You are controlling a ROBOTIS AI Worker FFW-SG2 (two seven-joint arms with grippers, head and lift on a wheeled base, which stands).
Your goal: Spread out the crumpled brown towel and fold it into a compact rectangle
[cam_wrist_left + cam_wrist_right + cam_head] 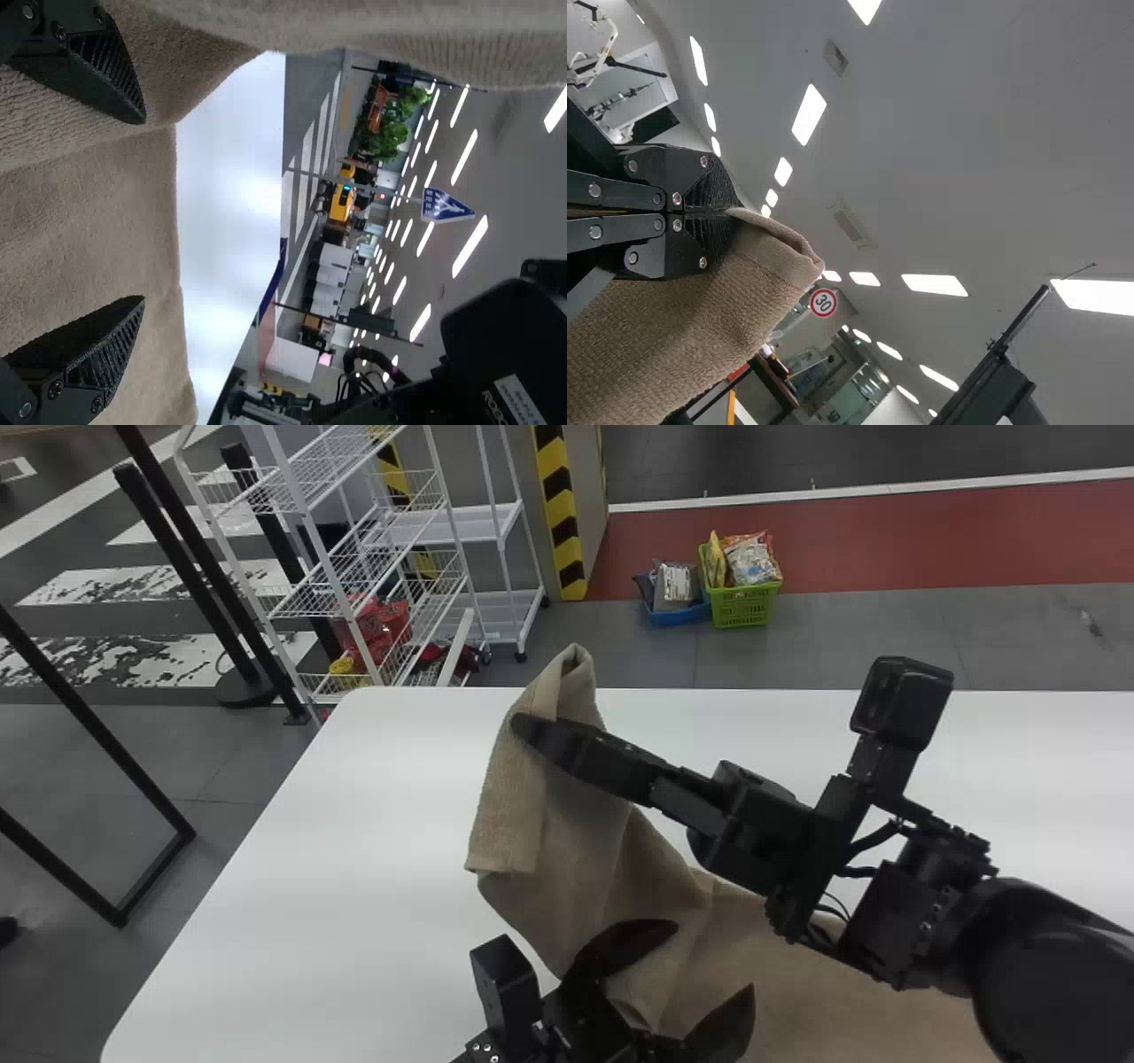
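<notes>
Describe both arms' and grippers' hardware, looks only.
Left gripper and right gripper: black, tapered fingers, ribbed gripping faces, silvery screws. Right arm: black, rounded and blocky housings, exposed black cables, boxy module on a bracket. Left arm: also black, similar module.

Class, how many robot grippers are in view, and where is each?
2. The right gripper is shut on a raised corner of the brown towel, above the white table; the left gripper is open at the towel's near side.
</notes>
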